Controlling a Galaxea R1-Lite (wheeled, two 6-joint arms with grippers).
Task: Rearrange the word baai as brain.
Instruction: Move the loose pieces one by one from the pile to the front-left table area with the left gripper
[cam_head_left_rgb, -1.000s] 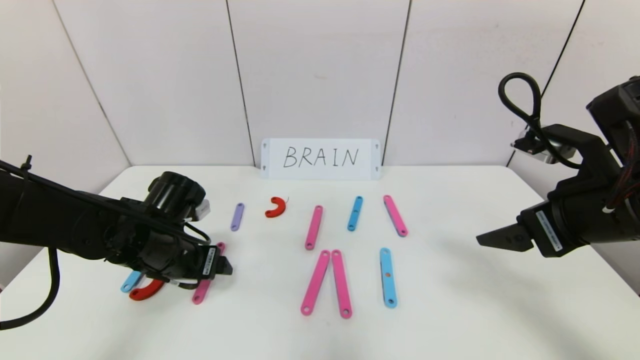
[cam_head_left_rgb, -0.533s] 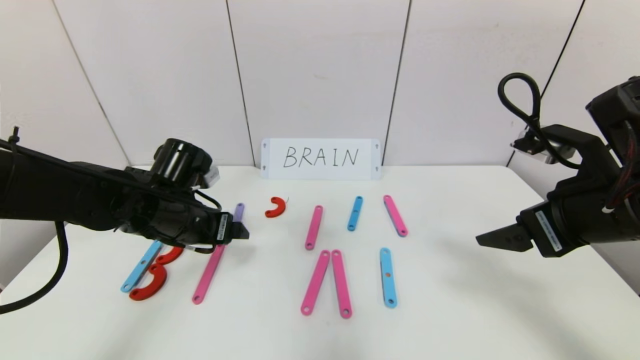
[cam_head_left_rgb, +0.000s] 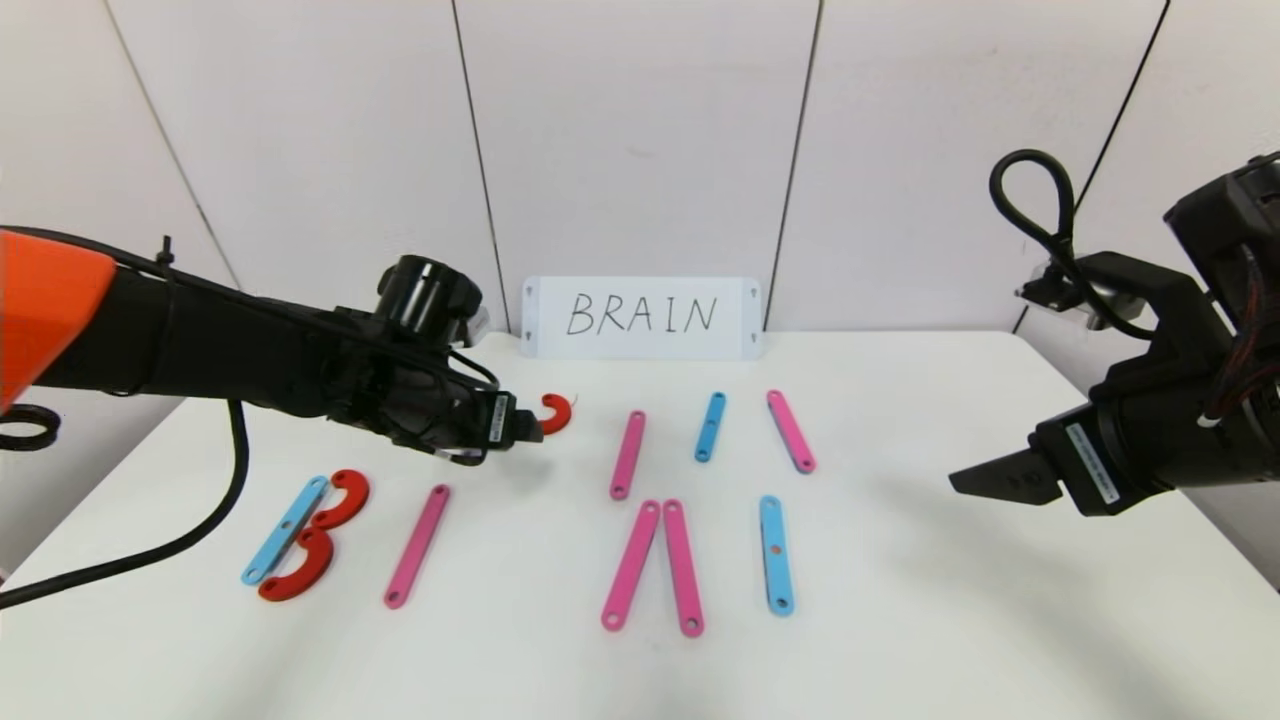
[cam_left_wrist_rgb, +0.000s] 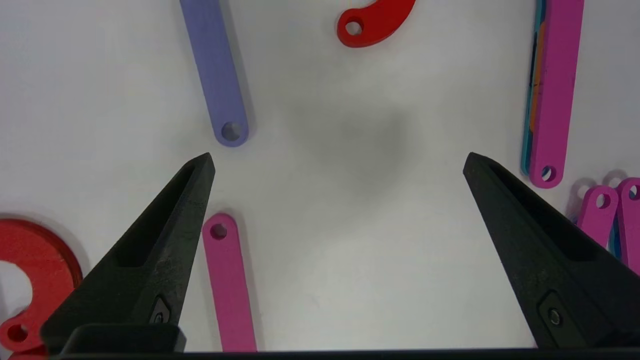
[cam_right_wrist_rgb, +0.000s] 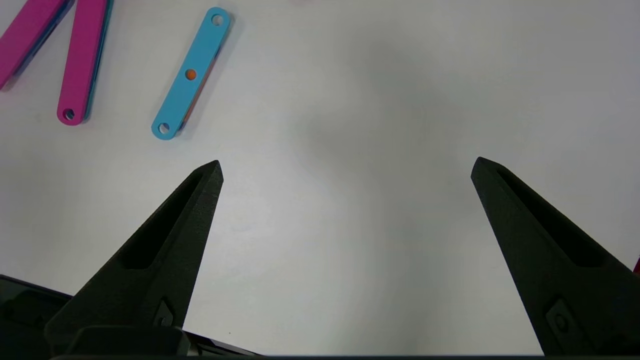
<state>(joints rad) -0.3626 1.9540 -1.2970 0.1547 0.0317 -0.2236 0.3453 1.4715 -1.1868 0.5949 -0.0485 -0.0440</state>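
The left tool (cam_head_left_rgb: 528, 428) is stretched out over the back part of the white bench (cam_head_left_rgb: 900, 620), and its tip is just beside the small red curve (cam_head_left_rgb: 556, 413) that lies in front of the white card (cam_head_left_rgb: 641, 317) with the handwritten word BRAIN. In the left wrist view its two fingers (cam_left_wrist_rgb: 165, 240) are spread wide apart and hold nothing; between and past them I see the purple strip (cam_left_wrist_rgb: 215, 75), one end of the red curve (cam_left_wrist_rgb: 375, 22) and the top of a pink strip (cam_left_wrist_rgb: 227, 280). On the left side of the bench a blue strip (cam_head_left_rgb: 284, 529) touches two red curves (cam_head_left_rgb: 318, 549) and they form a letter B together. Just beside it, to the right, lies the tilted pink strip (cam_head_left_rgb: 417, 546). In the middle, two long pink strips (cam_head_left_rgb: 655, 565) meet at their tops like an A without a bar, and a shorter pink strip (cam_head_left_rgb: 627, 455) lies behind them. Further right there are a short blue strip (cam_head_left_rgb: 709, 427), a slanted pink strip (cam_head_left_rgb: 790, 431) and a long blue strip (cam_head_left_rgb: 775, 553). The right tool (cam_head_left_rgb: 975, 482) hangs over the right side of the bench, well apart from all pieces, with its fingers (cam_right_wrist_rgb: 170, 250) also spread and empty.
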